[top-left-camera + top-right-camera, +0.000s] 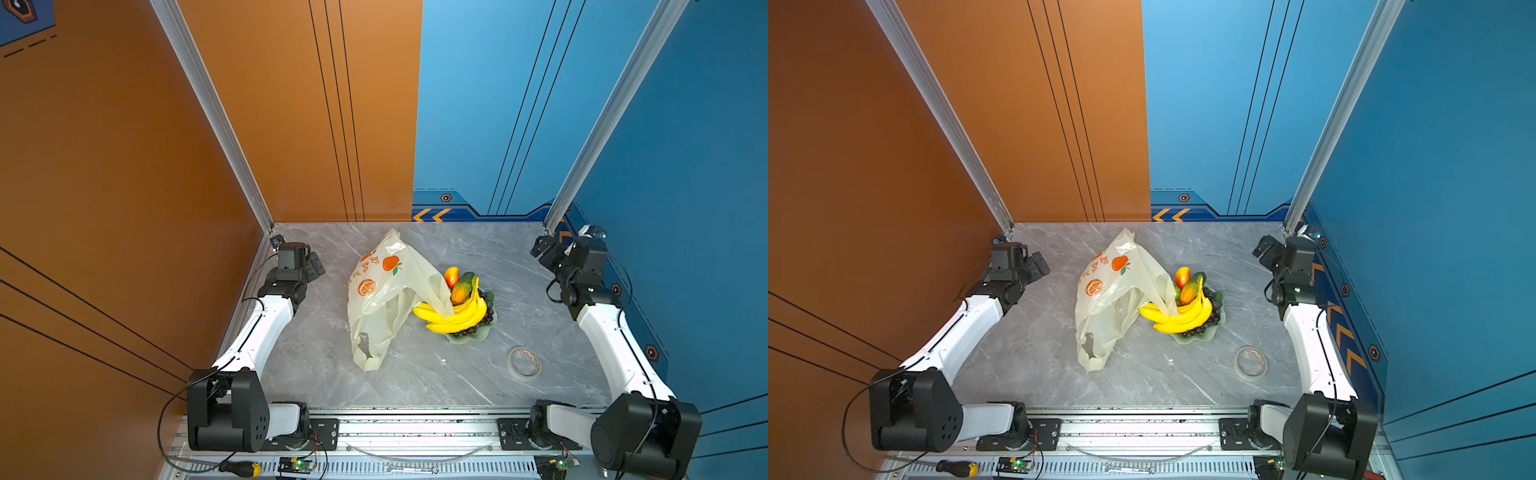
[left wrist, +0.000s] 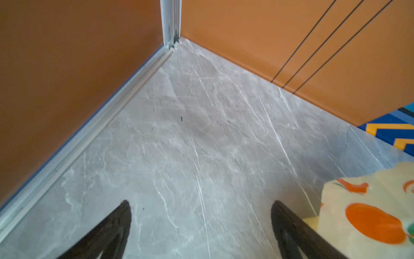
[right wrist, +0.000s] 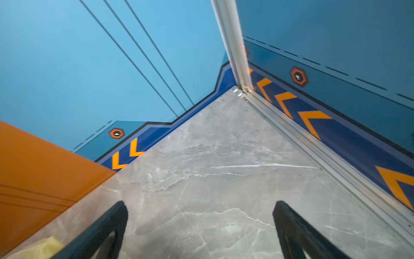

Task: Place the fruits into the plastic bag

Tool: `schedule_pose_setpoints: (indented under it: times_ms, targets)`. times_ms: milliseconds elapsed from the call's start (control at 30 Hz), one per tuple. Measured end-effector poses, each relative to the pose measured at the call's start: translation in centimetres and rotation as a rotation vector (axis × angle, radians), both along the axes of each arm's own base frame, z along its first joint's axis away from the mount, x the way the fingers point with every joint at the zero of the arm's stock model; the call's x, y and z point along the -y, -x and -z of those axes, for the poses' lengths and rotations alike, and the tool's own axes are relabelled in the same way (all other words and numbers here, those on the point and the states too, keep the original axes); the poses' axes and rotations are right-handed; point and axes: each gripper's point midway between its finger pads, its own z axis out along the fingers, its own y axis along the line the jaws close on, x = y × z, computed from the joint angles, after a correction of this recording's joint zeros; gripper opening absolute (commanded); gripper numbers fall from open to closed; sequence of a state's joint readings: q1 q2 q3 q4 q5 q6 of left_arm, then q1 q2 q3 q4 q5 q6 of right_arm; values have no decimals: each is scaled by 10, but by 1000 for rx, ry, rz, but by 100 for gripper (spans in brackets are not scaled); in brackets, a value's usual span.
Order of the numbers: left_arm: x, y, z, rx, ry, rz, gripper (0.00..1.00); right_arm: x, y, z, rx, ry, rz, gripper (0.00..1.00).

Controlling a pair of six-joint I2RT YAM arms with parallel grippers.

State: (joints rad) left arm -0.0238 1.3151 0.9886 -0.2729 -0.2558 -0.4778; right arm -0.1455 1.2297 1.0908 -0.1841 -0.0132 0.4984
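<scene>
Nothing is bagged yet: the fruits (image 1: 457,309) are heaped beside the bag (image 1: 384,299). The left gripper (image 2: 201,203) and right gripper (image 3: 200,203) are held spread, empty, well apart from it. Its mouth probably must be opened first.

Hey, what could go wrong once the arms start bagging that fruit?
The plastic bag lies collapsed, its mouth not visibly open, so the fruits may just push it around. A bag flap drapes over the banana bunch; lifting the bananas could drag the bag. The fruits are piled on the dish; pulling one may topple others.
</scene>
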Motion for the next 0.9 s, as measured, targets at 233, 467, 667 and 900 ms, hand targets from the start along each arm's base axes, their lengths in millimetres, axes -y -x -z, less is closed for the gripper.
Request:
schedule_pose_setpoints:
  times_ms: [233, 467, 667, 900]
  targets:
    - [39, 35, -11, -65, 180, 103, 98, -107, -19, -95, 20, 25, -321, 100]
    - [83, 81, -25, -125, 293, 207, 98, -255, -2, -87, -167, 207, -709, 100]
    - [123, 146, 10, -276, 370, 281, 99, -324, 54, -17, -414, 467, -940, 100]
    - [146, 220, 65, -455, 477, 282, 99, -344, 101, 32, -559, 668, -1059, 100]
